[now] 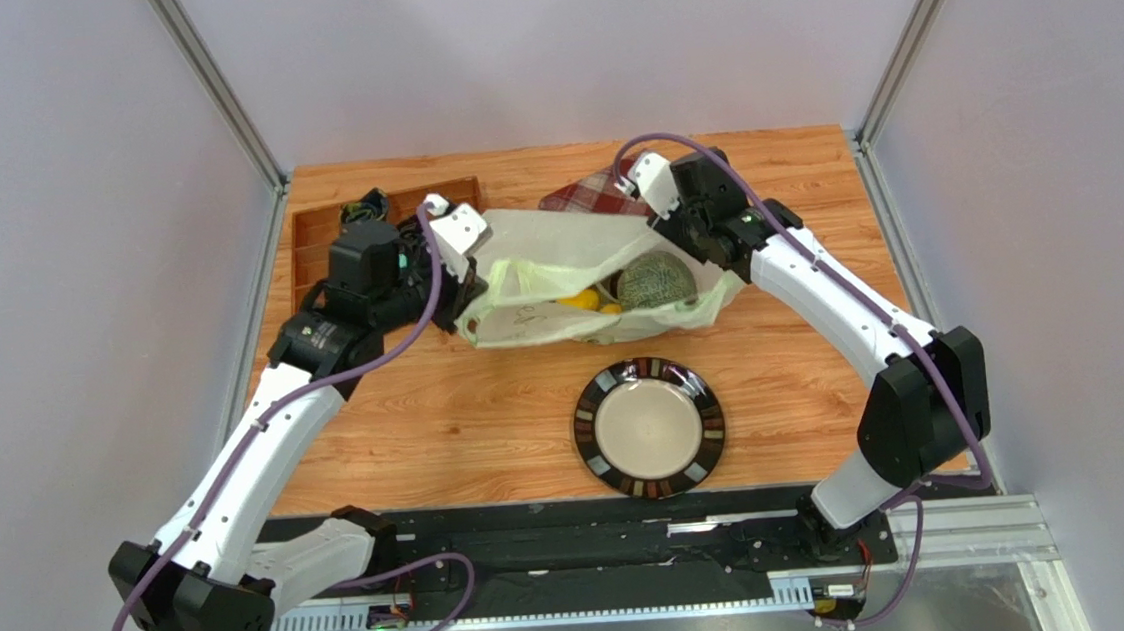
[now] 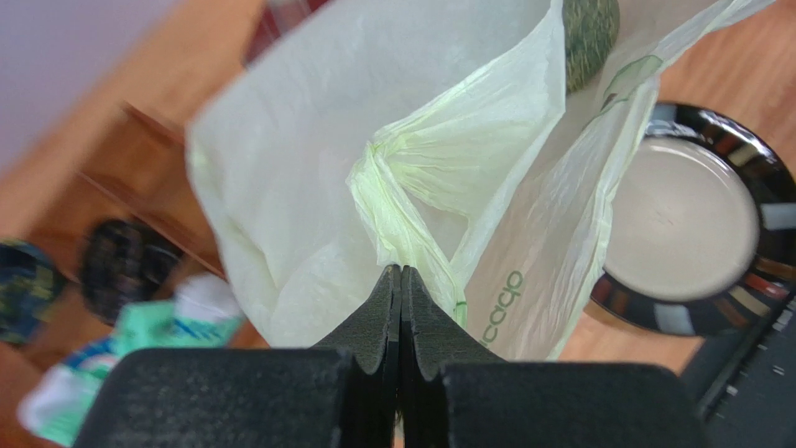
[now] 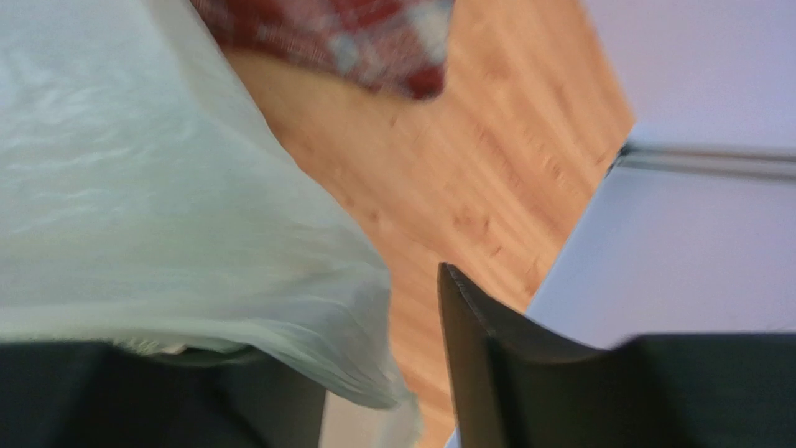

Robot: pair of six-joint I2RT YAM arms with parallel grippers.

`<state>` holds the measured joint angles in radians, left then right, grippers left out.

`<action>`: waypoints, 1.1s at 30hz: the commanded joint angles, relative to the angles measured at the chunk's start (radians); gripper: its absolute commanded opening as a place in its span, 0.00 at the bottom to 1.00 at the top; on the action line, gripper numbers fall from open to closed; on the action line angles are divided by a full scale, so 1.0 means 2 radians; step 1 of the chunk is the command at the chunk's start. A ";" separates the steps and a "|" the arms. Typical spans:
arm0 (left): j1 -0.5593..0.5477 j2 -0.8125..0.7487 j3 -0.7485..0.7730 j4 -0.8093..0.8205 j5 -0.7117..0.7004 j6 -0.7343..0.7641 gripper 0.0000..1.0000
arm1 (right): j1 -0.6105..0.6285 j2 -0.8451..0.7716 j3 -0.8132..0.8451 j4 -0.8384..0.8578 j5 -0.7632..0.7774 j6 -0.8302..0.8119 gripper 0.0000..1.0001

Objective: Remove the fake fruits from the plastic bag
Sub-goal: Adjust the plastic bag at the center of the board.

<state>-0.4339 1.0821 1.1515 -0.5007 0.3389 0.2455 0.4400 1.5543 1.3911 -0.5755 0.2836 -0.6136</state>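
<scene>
A thin, crinkled plastic bag (image 1: pixel 541 250), translucent and pale yellowish-white, is held up by one handle at the far middle of the wooden table (image 1: pixel 426 417). One handle is gathered into a tight strand, and a small green print (image 2: pixel 504 308) marks the film. In its open mouth sit a netted grey-green melon (image 1: pixel 653 281) and, just beside it, small yellow fruit pieces (image 1: pixel 579 301), all still inside.

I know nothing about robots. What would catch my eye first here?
A crinkly pale plastic bag is held up over the wooden table, a netted melon and a small yellow fruit showing in its open mouth. The left gripper is pinched shut on one twisted handle. A dark-rimmed plate sits on the bag's near side.
</scene>
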 commanded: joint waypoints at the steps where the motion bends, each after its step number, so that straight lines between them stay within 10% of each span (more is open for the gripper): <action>1: -0.003 -0.019 -0.048 0.006 0.024 -0.080 0.00 | 0.012 -0.076 0.021 -0.077 -0.021 0.038 0.54; 5: -0.002 -0.026 -0.064 0.024 0.021 -0.098 0.00 | 0.045 -0.139 0.039 -0.126 -0.169 0.045 0.68; 23: -0.002 0.007 -0.016 0.047 0.009 -0.150 0.00 | 0.118 -0.013 0.048 -0.254 -0.274 -0.013 0.10; 33: 0.004 0.023 -0.010 0.049 -0.001 -0.148 0.00 | 0.119 0.081 0.055 -0.122 -0.147 -0.024 0.30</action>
<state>-0.4358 1.1225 1.0843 -0.4335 0.3481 -0.0402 0.6785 1.6222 1.4471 -0.9833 -0.1612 -0.6514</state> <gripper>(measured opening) 0.007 0.270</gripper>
